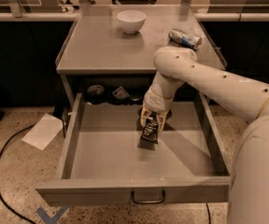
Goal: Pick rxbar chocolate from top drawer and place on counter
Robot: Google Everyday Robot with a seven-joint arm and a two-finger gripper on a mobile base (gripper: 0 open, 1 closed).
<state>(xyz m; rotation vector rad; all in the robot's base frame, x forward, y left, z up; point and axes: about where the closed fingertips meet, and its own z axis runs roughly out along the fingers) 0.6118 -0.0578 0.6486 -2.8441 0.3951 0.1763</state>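
Observation:
The top drawer (92, 167) is pulled out wide, its dark handle at the front. Over the middle of its floor my gripper (152, 124) points down from the white arm and is shut on the rxbar chocolate (150, 131), a black wrapper with pale lettering. The bar hangs a little above the drawer floor and casts a shadow just below it. Above the drawer lies the grey counter (111, 50).
On the counter stand a white bowl (131, 21) at the back and a silver-blue can (185, 38) lying at the right. Small dark items (96, 91) sit at the drawer's back. A white paper (43, 130) and a black cable lie on the floor at left.

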